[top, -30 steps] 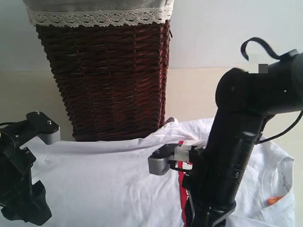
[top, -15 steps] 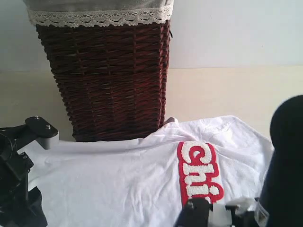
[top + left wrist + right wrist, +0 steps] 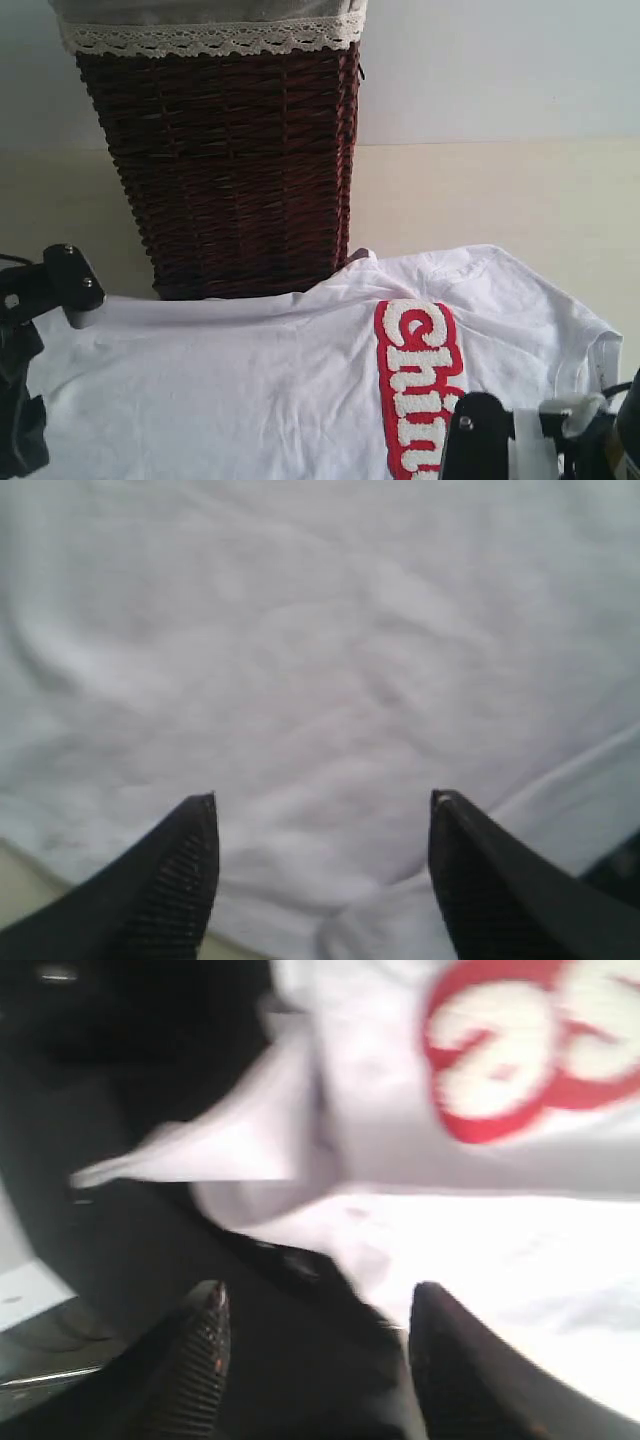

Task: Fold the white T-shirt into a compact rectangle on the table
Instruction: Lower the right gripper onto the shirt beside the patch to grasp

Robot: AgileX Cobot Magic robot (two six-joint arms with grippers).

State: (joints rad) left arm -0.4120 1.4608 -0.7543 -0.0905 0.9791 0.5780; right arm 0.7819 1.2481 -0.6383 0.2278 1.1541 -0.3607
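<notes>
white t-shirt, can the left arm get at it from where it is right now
Probably yes. In the left wrist view the left arm's fingers stand wide open right over the white T-shirt. Plain cloth fills the gap between them, and nothing shows in between to block a grasp.

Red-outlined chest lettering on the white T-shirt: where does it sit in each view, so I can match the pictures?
Exterior view: the lettering runs down the white T-shirt, right of centre, to the lower edge.
Left wrist view: not in it; only plain white cloth ahead of the left pincer.
Right wrist view: lettering, blurred, beyond the right pincer.
Shared landmark: the T-shirt's white cloth, in all three.
</notes>
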